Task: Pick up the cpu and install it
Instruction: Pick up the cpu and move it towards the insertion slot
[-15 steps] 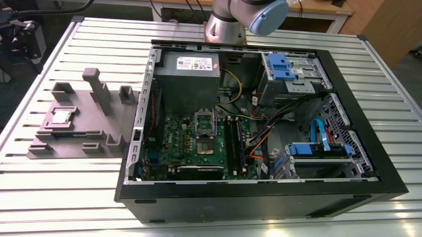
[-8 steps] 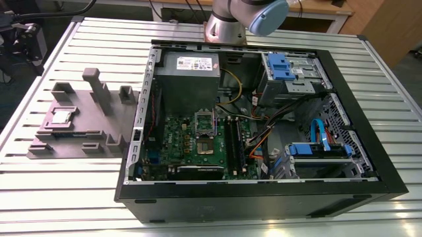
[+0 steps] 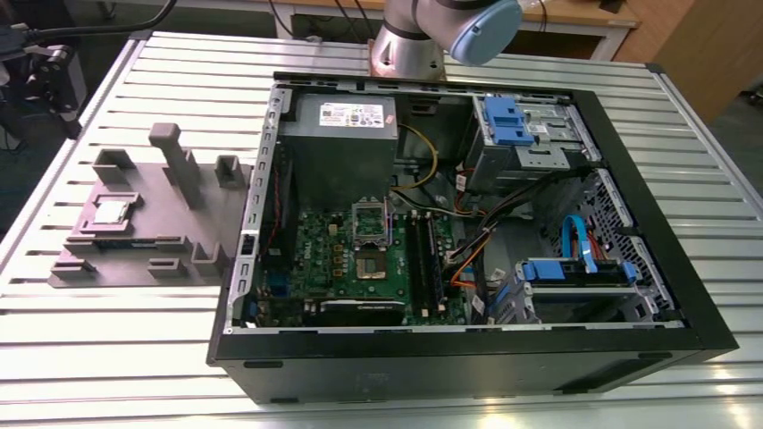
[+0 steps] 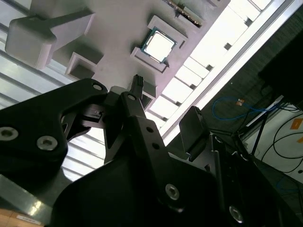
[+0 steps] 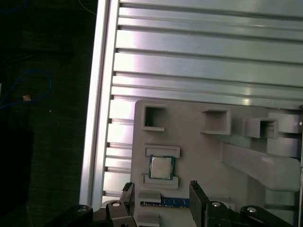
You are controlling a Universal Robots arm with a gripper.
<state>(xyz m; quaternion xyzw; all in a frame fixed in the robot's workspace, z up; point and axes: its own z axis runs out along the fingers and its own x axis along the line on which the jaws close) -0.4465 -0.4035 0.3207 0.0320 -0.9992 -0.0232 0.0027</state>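
Silver cpu [image 5: 161, 167] sits nested in your grey fixture [image 5: 199, 156], likely kept square for the tool [image 5: 161, 187], spread apart and empty.

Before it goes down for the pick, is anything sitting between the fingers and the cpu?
Nothing visible. In the first wrist view the cpu lies uncovered in its recess on the grey fixture. The gripper, fingers open, hangs apart from it with only bare fixture between.

surface: slatted aluminium table [image 3: 120, 357] | behind: wooden furniture [image 3: 685, 45] | below: dark floor [image 5: 47, 156]
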